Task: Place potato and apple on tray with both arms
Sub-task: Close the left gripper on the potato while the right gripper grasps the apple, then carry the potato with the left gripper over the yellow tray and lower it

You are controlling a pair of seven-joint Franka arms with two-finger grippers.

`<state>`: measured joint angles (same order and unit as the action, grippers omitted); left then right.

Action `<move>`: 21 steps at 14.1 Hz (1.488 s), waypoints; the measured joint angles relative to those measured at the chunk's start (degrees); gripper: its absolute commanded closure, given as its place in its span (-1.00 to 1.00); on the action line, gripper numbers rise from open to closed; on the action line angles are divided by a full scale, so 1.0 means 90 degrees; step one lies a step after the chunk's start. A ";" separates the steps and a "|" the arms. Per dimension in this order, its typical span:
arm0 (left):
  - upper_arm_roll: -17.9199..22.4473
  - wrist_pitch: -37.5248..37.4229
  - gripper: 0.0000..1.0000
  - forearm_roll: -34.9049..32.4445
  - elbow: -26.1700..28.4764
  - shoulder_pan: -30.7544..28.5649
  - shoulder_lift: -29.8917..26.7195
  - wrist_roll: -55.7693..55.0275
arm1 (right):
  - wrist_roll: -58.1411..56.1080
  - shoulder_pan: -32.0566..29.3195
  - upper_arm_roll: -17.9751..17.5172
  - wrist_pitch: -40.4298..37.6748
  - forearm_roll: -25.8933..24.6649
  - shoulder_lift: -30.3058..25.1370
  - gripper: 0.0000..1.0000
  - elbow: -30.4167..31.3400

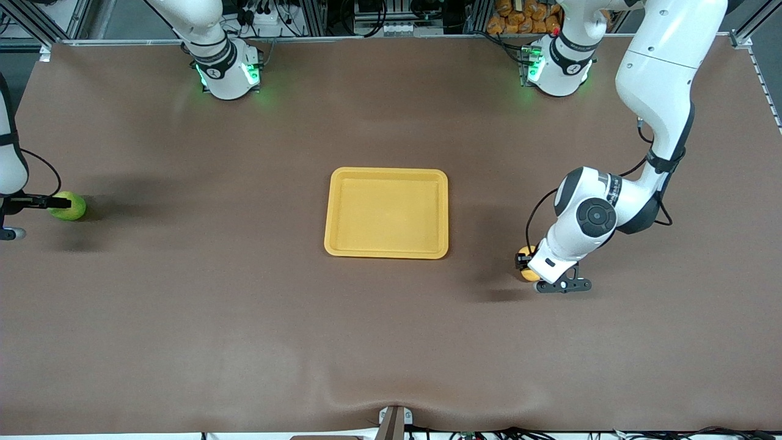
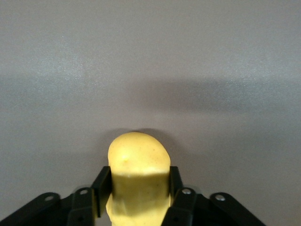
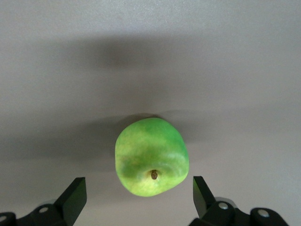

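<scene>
As the front view is read from the right arm's end of the bench (image 1: 183, 318) toward the left arm's end, the first item is the apple (image 1: 68, 206). It rests on the brown bench surface, well apart from the tray. The right claw (image 1: 58, 201) is at the apple. In the right wrist view the apple (image 3: 151, 157) sits between the two black fingers (image 3: 75, 197), with a clear gap on each side. The right claw is therefore spread wide and grips nothing. The apple's dark stem dimple faces the wrist camera.

The tray (image 1: 337, 214) lies flat at the middle of the bench. It is yellow-orange with a low raised rim, and nothing lies in it.

Toward the left arm's end, the potato (image 1: 526, 253) is slightly nearer the front camera than the tray and well apart from it. It is largely hidden under the left wrist. The left claw (image 1: 526, 266) is at the potato. In the left wrist view the black fingers (image 2: 102, 184) press against both sides of the yellow potato (image 2: 138, 176), so the left claw is clamped on it. Whether the potato touches the bench cannot be determined.
</scene>
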<state>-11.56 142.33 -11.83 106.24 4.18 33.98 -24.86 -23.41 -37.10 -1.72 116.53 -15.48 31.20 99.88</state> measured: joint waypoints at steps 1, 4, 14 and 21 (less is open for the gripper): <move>0.0000 0.0000 0.77 0.0000 -0.0001 0.0000 0.0000 0.0000 | -0.0055 -0.0026 0.0000 0.0046 -0.0001 0.0036 -1.00 0.0000; -0.0003 0.0000 0.77 -0.0027 -0.0009 0.0003 -0.0016 0.0000 | -0.0102 -0.0102 -0.0001 0.0146 -0.0001 0.0142 -1.00 0.0000; -0.0111 -0.0715 0.73 -0.0057 -0.0104 0.0742 -0.0568 -0.0014 | -0.0104 -0.0294 -0.0004 0.0246 0.0030 0.0359 -1.00 0.0000; -0.0474 -0.1282 0.71 -0.0057 -0.0139 0.1396 -0.0898 -0.0782 | -0.0104 -0.0329 -0.0006 0.0257 0.0126 0.0489 0.51 0.0001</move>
<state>-15.83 130.79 -12.35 104.99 16.75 25.90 -31.90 -24.34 -40.06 -1.77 118.84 -14.35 35.60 99.89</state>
